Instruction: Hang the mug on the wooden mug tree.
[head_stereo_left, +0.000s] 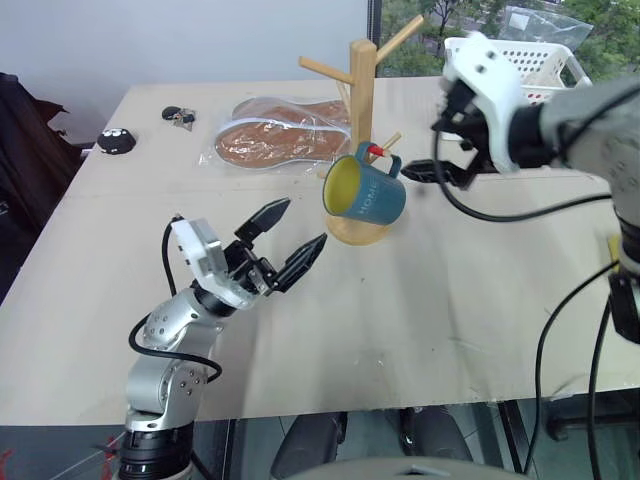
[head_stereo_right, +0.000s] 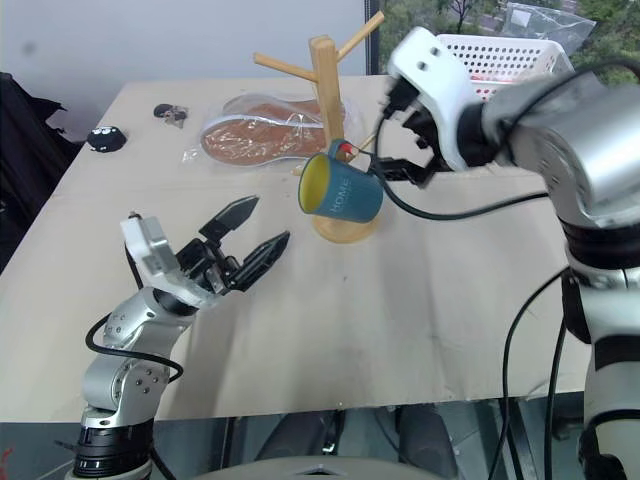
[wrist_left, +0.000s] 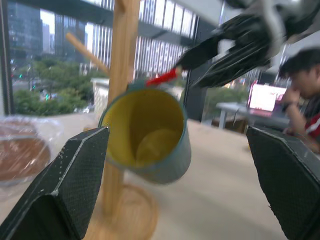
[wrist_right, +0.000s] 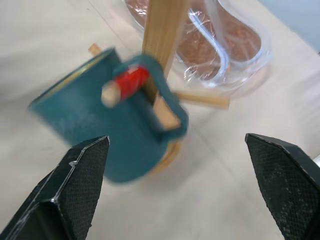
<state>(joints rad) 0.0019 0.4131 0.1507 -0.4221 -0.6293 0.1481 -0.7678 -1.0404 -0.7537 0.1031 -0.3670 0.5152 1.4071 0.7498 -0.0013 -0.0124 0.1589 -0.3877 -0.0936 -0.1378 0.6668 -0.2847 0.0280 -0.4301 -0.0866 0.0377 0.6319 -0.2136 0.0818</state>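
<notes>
The teal-blue mug with its yellow inside hangs by its handle on a red-banded peg of the wooden mug tree, tilted with its mouth toward the table's front left. My right gripper is open just to the right of the mug's handle, apart from it, with nothing between its fingers. My left gripper is open lower down, to the front left of the mug, pointing at its mouth and holding nothing.
A clear bag of flat brown pieces lies behind the tree. A white basket stands at the back right. Keys and a small black object lie at the back left. A person sits far off.
</notes>
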